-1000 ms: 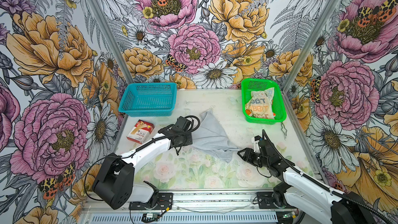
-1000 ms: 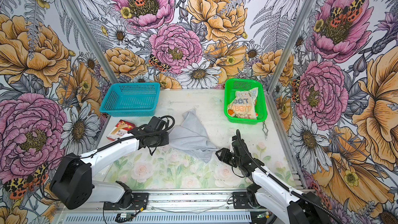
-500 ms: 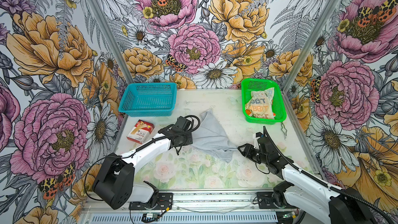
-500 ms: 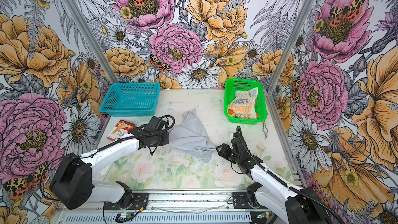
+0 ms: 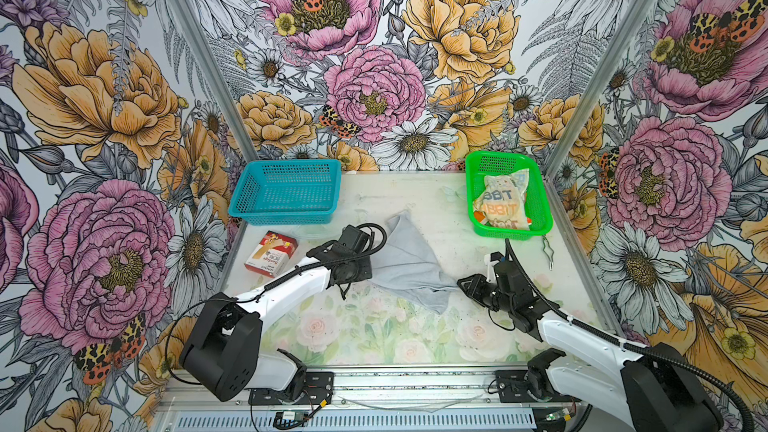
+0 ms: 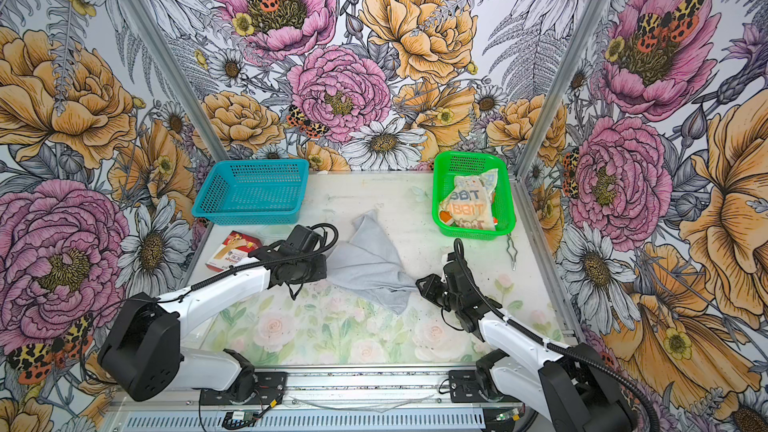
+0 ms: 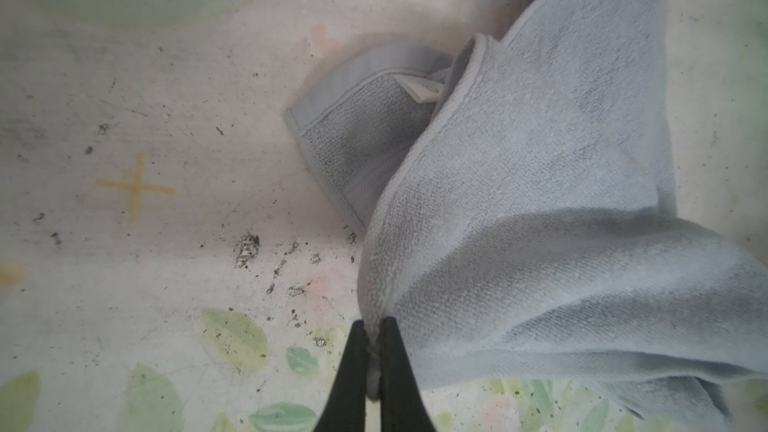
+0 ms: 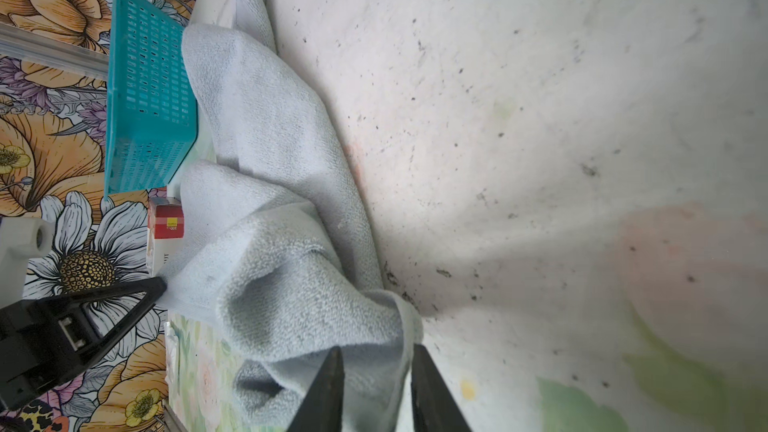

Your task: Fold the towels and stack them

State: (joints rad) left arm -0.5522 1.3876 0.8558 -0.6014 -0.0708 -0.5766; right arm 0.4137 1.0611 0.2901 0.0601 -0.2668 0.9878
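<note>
A light grey towel (image 5: 409,268) (image 6: 370,268) lies rumpled mid-table. My left gripper (image 5: 365,273) (image 7: 374,324) is shut on its left edge, with the cloth (image 7: 519,222) pinched between the tips. My right gripper (image 5: 459,284) (image 6: 417,282) (image 8: 376,353) is at the towel's near right corner; its jaws stand partly apart with a fold of the cloth (image 8: 282,243) between them. A cream towel with blue and orange lettering (image 5: 500,205) (image 6: 469,205) lies crumpled in the green basket (image 5: 511,235). An orange towel's edge (image 5: 478,216) peeks out beneath it.
A teal basket (image 5: 286,193) stands at the back left. In front of it, left of my left arm, lies a red-and-white box (image 5: 271,254). A thin metal tool (image 5: 547,251) lies by the right wall. Patterned walls close in three sides.
My right gripper is still at the grey towel's near right corner. The left gripper and its hold are unchanged.
</note>
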